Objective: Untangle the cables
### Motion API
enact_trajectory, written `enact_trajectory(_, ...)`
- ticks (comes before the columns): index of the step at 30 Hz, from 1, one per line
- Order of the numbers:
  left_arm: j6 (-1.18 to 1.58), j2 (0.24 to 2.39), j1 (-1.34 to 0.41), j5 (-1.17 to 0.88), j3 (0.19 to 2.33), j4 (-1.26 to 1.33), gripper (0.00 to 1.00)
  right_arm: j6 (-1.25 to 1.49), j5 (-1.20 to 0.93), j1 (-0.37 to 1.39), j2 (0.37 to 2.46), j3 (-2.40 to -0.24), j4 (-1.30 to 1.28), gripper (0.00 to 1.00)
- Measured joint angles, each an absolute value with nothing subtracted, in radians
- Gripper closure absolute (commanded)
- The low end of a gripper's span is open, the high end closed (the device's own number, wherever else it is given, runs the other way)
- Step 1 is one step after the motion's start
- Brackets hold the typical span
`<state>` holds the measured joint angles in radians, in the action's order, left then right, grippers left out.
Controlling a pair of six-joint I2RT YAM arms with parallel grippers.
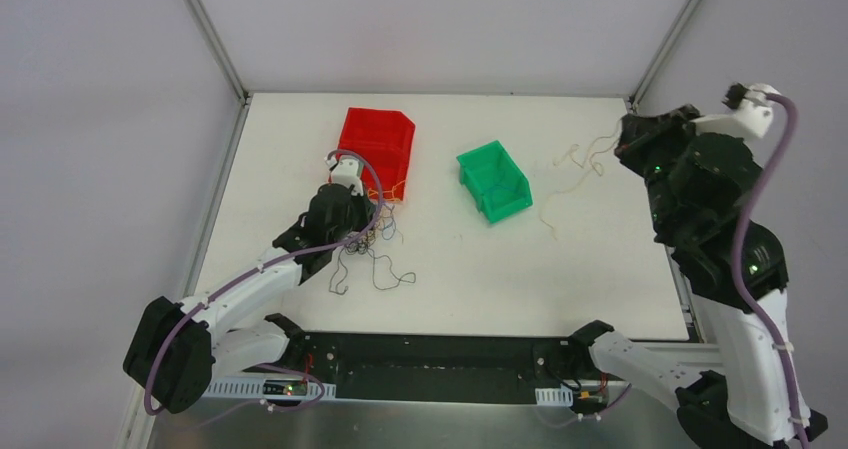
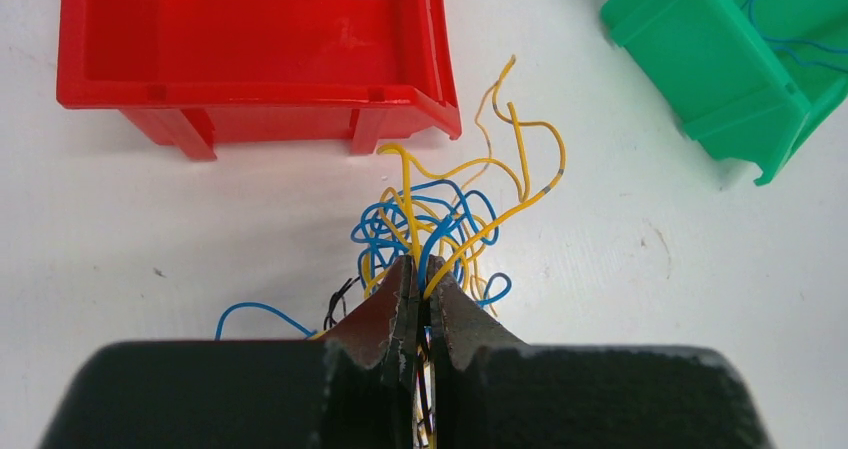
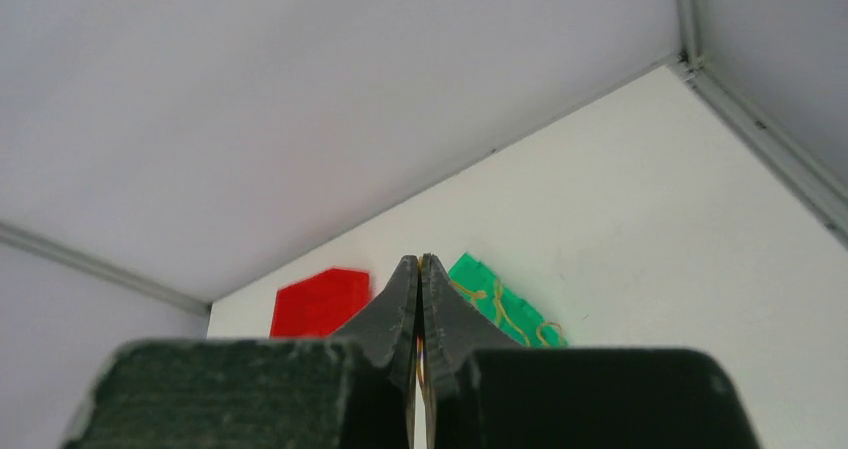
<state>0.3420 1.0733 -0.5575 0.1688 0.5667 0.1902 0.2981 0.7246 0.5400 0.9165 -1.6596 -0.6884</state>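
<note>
The cables [image 2: 440, 219] are a small clump of thin yellow, blue and dark wires just in front of the red bin [image 2: 250, 44]. My left gripper [image 2: 422, 269] is shut on this clump, with yellow and blue strands fanning out past its tips. In the top view the left gripper [image 1: 375, 201] sits at the red bin's near corner, and dark strands [image 1: 375, 264] trail on the table below it. My right gripper [image 1: 622, 141] is raised at the far right and shut on a yellow wire [image 1: 572, 174] that hangs down to the table. That wire also shows between its fingers in the right wrist view [image 3: 420, 349].
A green bin [image 1: 493, 179] stands mid-table, right of the red bin [image 1: 377, 139]. In the left wrist view the green bin [image 2: 720, 69] holds a blue wire [image 2: 790, 41]. Table edges and frame posts border the far corners.
</note>
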Motion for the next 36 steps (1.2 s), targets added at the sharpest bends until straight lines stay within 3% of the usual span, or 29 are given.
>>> enact_trajectory(9,0.350,1.024,-0.558,0.204,0.551,0.127,1.00,0.278,0.168,0.540,1.128,-1.662,-0.624,1.00)
enact_trajectory(16,0.514,0.889,-0.558,0.490,0.518,-0.070,1.00,0.290,-0.120,0.565,1.400,-1.670,-0.437,1.00)
enact_trajectory(23,0.594,0.776,-0.558,0.644,0.470,-0.142,1.00,0.297,-0.160,0.621,1.542,-1.734,-0.318,1.00)
enact_trajectory(36,0.661,0.635,-0.558,0.769,0.435,-0.177,1.00,0.314,-0.238,0.664,1.945,-2.178,-0.204,1.00)
